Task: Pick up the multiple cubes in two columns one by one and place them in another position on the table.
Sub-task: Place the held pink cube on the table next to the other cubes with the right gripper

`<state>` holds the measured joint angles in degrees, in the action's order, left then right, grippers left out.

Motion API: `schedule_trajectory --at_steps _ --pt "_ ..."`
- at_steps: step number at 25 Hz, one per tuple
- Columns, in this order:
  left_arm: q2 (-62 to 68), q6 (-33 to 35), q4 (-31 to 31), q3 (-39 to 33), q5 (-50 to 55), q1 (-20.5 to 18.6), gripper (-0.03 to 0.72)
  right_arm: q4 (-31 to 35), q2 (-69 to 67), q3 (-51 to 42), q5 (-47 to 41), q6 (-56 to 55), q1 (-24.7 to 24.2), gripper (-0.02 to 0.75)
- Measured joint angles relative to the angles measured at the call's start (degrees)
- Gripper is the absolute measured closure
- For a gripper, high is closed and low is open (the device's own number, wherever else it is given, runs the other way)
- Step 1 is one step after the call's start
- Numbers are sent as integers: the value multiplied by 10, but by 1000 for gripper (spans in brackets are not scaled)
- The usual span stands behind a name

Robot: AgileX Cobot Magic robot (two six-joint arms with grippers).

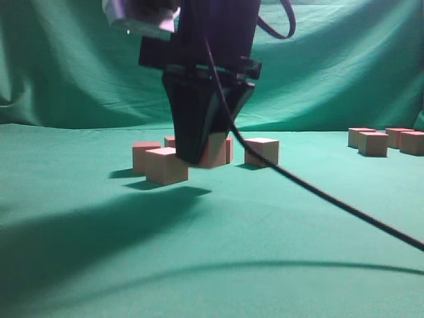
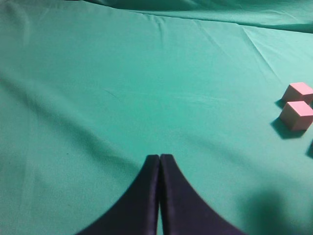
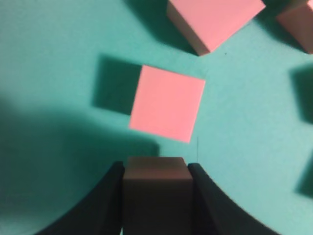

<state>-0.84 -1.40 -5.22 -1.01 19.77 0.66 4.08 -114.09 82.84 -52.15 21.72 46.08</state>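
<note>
Amid loose cubes (image 1: 166,165) on the tabletop (image 1: 265,238), the right claw (image 3: 156,169) clamps one cube (image 3: 156,188); the left claw (image 2: 160,159) is closed, empty.

A: The right gripper (image 1: 193,156) is matte black, its two fingers (image 3: 105,205) broad at the base and curving to narrow tips.

B: Above it, top centre of the exterior view, a black boxy wrist block (image 1: 212,33) with a silver-grey housing (image 1: 140,16) at upper left. A thin black cable (image 1: 318,192) trails to the lower right.

A: The left gripper (image 2: 160,159) is black too, with tapered fingers.
</note>
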Motion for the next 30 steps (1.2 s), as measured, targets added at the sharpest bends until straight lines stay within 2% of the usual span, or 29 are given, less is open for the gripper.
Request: schedule_trajectory --at_steps 9,28,30 --pt "0 0 0 0 0 0 688 -41 -26 1 20 -9 0 470" --pt "0 0 0 0 0 0 688 -26 -27 3 17 -23 0 470" --pt "0 0 0 0 0 0 688 -25 -27 3 14 -22 0 381"
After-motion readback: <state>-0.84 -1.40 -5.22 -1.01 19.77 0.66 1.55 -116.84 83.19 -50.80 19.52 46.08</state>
